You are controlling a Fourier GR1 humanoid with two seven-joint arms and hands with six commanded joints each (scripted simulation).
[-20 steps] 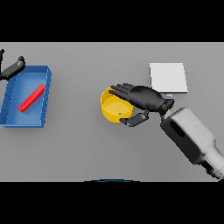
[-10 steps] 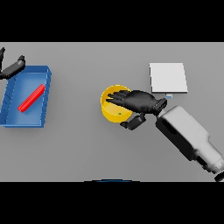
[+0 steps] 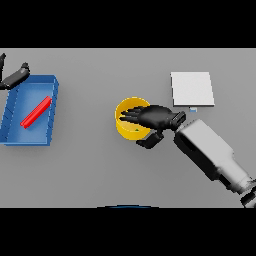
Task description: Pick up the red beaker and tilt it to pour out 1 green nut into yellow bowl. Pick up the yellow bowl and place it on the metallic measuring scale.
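Observation:
The yellow bowl [image 3: 125,119] stands mid-table. A small green speck [image 3: 137,131] shows inside it, under my fingers. My right hand [image 3: 154,117] reaches in from the right. Its straight fingers lie over the bowl's opening and its thumb [image 3: 148,142] is just outside the bowl's near right rim. The red beaker [image 3: 36,112] lies on its side in the blue tray [image 3: 15,136] at the left. The pale square measuring scale [image 3: 192,88] lies at the back right, behind my right forearm. My left hand [image 3: 14,77] rests open at the tray's far left corner.
The blue tray takes up the table's left side. My right forearm [image 3: 210,152] crosses the lower right of the table.
My right hand has slid slightly left and toward the near side, its fingers still over the bowl's opening. The bowl, beaker and left hand have not moved.

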